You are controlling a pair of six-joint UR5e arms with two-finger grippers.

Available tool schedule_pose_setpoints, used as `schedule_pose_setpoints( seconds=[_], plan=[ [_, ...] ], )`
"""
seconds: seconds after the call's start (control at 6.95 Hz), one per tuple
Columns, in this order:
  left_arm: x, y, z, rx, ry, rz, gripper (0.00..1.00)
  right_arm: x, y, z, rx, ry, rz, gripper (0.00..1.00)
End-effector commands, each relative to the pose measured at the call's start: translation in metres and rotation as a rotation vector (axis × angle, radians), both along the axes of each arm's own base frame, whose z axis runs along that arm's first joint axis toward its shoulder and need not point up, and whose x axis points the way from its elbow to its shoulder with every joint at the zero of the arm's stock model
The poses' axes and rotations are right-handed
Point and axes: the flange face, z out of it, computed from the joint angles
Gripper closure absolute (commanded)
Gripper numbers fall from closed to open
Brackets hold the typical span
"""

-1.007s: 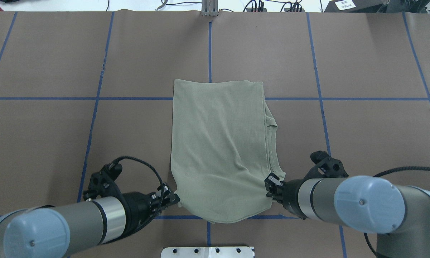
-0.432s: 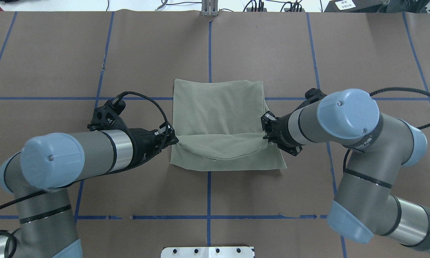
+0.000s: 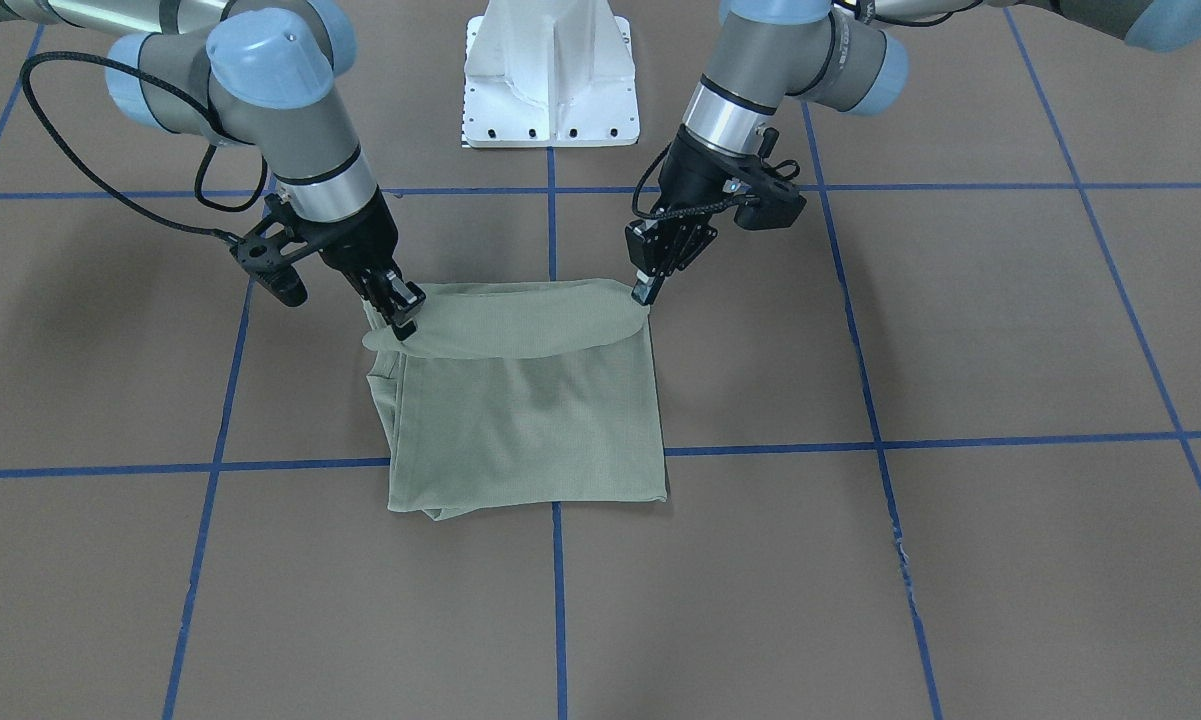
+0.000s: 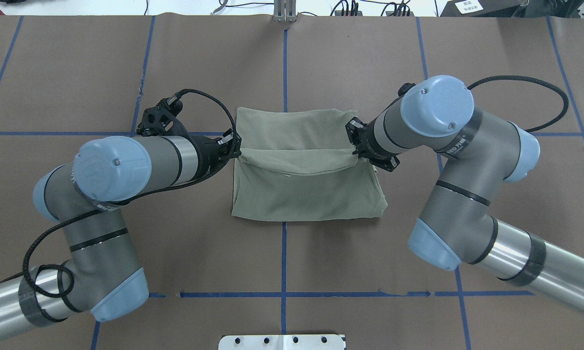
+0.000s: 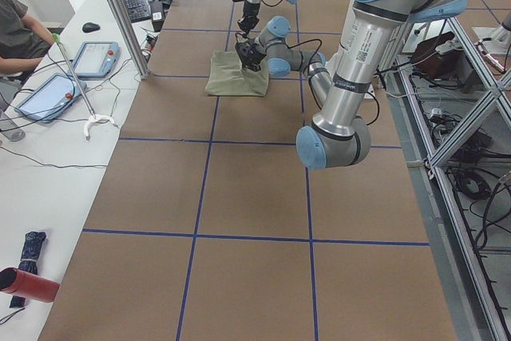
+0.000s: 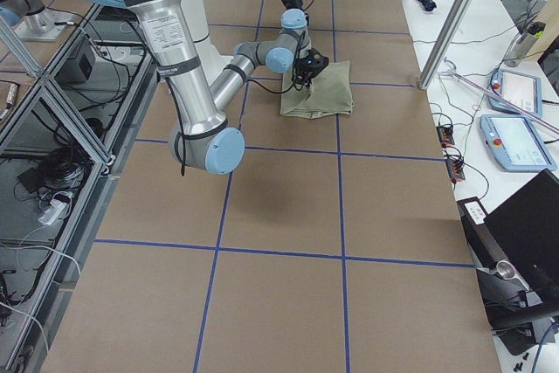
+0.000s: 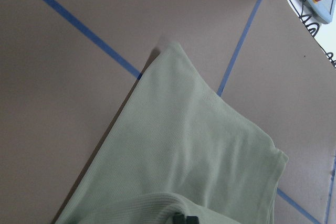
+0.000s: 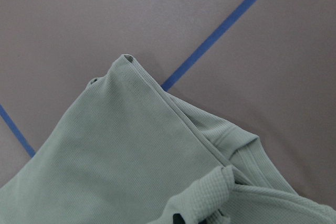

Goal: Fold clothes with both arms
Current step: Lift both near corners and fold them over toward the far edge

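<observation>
The sage-green shirt (image 4: 306,194) lies folded in the middle of the brown table, and also shows in the front-facing view (image 3: 530,420). My left gripper (image 4: 236,151) is shut on the left corner of its lifted hem. My right gripper (image 4: 355,149) is shut on the right corner. The hem hangs between them as a sagging band over the shirt's middle, a little above the lower layers. In the front-facing view the left gripper (image 3: 645,290) is on the right and the right gripper (image 3: 403,322) on the left. Both wrist views show ribbed green cloth (image 7: 199,156) (image 8: 131,156) below the fingertips. Collar, tag and label are hidden.
The white pedestal base (image 3: 550,70) stands at the robot's edge of the table. Blue tape lines (image 4: 283,253) cross the brown table cover. A metal post (image 4: 284,12) stands at the far edge. An operator (image 5: 16,29) sits by tablets (image 5: 96,57) on a side table beyond it.
Both grippers carried the shirt's near hem away from the robot toward the far edge, doubling the shirt over itself. The near fold line now lies much farther from the robot.
</observation>
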Motion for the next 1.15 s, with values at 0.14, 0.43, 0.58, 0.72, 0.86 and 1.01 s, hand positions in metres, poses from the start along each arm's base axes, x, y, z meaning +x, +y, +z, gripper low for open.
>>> schedule_pose_setpoints(
  seconds=[0.14,0.43,0.58,0.72,0.86,1.01],
  plan=[
    [0.022,-0.07,0.032,0.039,-0.03,-0.056,1.0,-0.022,-0.047,0.003,0.003,0.039,0.011,1.0],
    [0.029,-0.092,0.04,0.056,-0.036,-0.07,1.0,-0.03,-0.062,0.017,0.023,0.033,0.011,1.0],
    [0.031,-0.099,0.05,0.085,-0.082,-0.059,1.0,-0.037,-0.075,0.028,0.039,0.068,-0.012,1.0],
    [0.043,-0.134,0.076,0.134,-0.157,-0.057,0.79,-0.04,-0.105,0.038,0.09,0.131,-0.061,0.03],
    [0.03,-0.169,0.095,0.216,-0.245,-0.053,0.57,-0.022,-0.154,0.057,0.196,0.222,-0.142,0.0],
    [0.012,-0.183,0.093,0.253,-0.274,-0.063,0.53,0.008,-0.188,0.078,0.343,0.248,-0.185,0.0]
  ],
)
